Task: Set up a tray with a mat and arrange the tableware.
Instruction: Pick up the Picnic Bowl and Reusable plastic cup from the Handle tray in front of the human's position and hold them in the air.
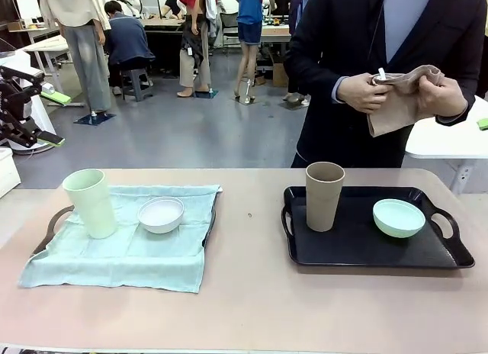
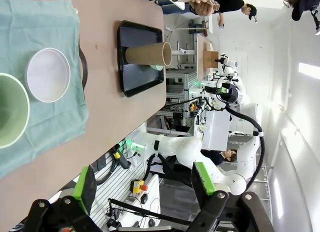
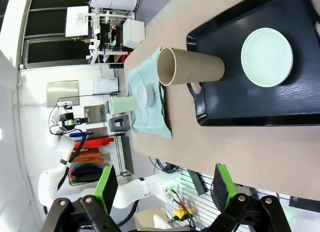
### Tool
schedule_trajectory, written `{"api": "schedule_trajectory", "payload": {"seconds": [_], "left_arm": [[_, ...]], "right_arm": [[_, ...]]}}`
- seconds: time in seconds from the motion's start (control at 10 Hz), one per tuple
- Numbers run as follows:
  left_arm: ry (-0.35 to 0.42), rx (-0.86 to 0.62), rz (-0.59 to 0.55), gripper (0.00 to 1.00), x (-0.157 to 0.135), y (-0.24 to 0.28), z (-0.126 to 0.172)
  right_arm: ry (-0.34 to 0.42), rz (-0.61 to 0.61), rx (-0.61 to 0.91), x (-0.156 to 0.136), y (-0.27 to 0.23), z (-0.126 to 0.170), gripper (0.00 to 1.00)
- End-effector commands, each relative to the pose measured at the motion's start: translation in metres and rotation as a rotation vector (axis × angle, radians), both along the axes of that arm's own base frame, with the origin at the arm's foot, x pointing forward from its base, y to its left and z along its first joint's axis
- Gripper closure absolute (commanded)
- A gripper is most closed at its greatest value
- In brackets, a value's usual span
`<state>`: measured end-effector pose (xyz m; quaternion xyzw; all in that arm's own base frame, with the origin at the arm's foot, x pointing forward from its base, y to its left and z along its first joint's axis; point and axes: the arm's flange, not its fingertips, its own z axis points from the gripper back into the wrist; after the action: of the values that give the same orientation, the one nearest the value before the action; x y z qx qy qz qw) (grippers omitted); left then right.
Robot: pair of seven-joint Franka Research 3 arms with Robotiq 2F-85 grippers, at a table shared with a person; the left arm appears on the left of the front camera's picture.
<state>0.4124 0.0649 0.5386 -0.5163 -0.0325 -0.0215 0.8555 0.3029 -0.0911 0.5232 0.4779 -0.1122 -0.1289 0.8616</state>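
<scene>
**Spread wide and empty: left gripper [image 2: 144, 181], right gripper [image 3: 165, 184]**

The pale green cup [image 1: 90, 203] and white bowl [image 1: 161, 214] sit on a mint mat [image 1: 130, 255] over the left tray [image 1: 52, 226]. The tan cup [image 1: 324, 195] and mint bowl [image 1: 399, 217] sit on the bare black tray [image 1: 358, 247]. Open tabletop [image 1: 252, 293] separates the trays. Beyond, a person's hands [image 1: 362, 92] hold a tan cloth [image 1: 396, 110].

Green cup [image 1: 91, 203] and white bowl [image 1: 161, 214] stand upright on the mat [image 1: 130, 259]; tan cup [image 1: 324, 195] and mint bowl [image 1: 399, 217] on the black tray [image 1: 351, 246].
</scene>
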Motion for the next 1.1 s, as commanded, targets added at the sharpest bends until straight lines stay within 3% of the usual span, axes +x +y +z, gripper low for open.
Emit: {"api": "schedule_trajectory", "payload": {"seconds": [0.0, 1.0], "left_arm": [[-0.01, -0.005, 0.003, 0.0, 0.0006, 0.0006, 0.002], [-0.01, -0.005, 0.003, 0.0, 0.0006, 0.0006, 0.002]], "right_arm": [[-0.007, 0.0, 0.026, 0.0021, 0.0004, 0.003, 0.0], [-0.007, 0.0, 0.026, 0.0021, 0.0004, 0.003, 0.0]]}}
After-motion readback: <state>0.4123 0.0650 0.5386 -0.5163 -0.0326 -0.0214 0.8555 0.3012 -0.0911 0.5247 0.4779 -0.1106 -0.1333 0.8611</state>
